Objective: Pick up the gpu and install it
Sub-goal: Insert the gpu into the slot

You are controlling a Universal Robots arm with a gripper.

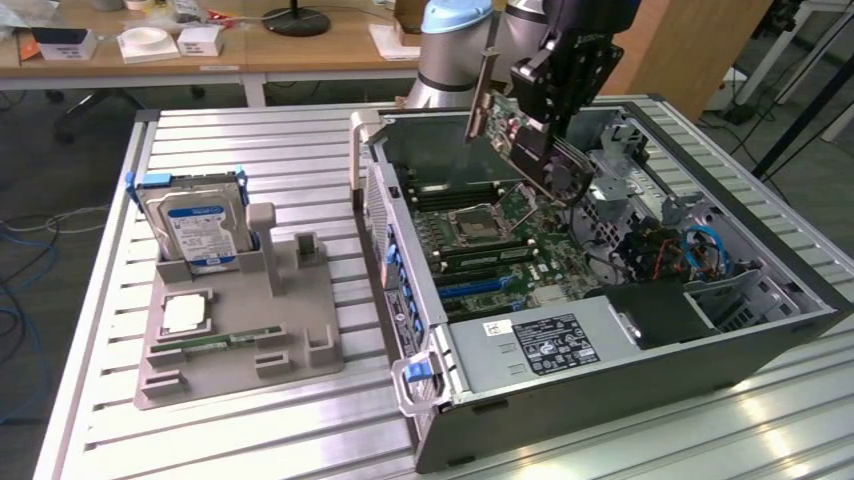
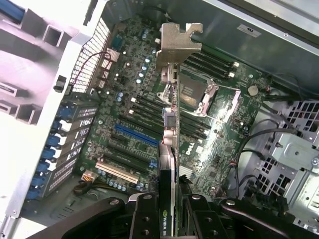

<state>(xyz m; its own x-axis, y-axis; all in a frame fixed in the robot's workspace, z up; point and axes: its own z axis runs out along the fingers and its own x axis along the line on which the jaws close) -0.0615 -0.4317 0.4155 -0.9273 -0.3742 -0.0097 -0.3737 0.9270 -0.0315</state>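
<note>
Tabletop (image 1: pixel 267 150): slatted metal, carries an open case and a grey holder, close side by side.

Case (image 1: pixel 641 370): lies on its side at the exterior view's right, side panel off, interior open to above.

Arm (image 1: pixel 454 40): stands behind the case, reaches over its opening.

Holder (image 1: pixel 287 310): sits at the exterior view's left, bears three parts in separate pockets.

Motherboard (image 1: pixel 507 250): lines the case floor; shows bare processor socket near middle and a blue slot (image 2: pixel 137 135) unoccupied.

Drive (image 1: pixel 198 225): silver with blue-white label, stands upright in the holder's far pocket.

gpu (image 1: pixel 527 140): hangs in the air inside the case opening, above the motherboard, tilted, clear of the slots. In the wrist view appears edge-on (image 2: pixel 172 124), silver bracket at the end away from the jaws, over the socket region.

Jaws: pinch the gpu, one black finger (image 2: pixel 144 219) on each face of the card, closed against it.

Chip (image 1: pixel 184 313): square, lies flat in the holder's middle pocket.

Memory stick (image 1: pixel 214 343): green, lies just beside the chip on the near side.
</note>
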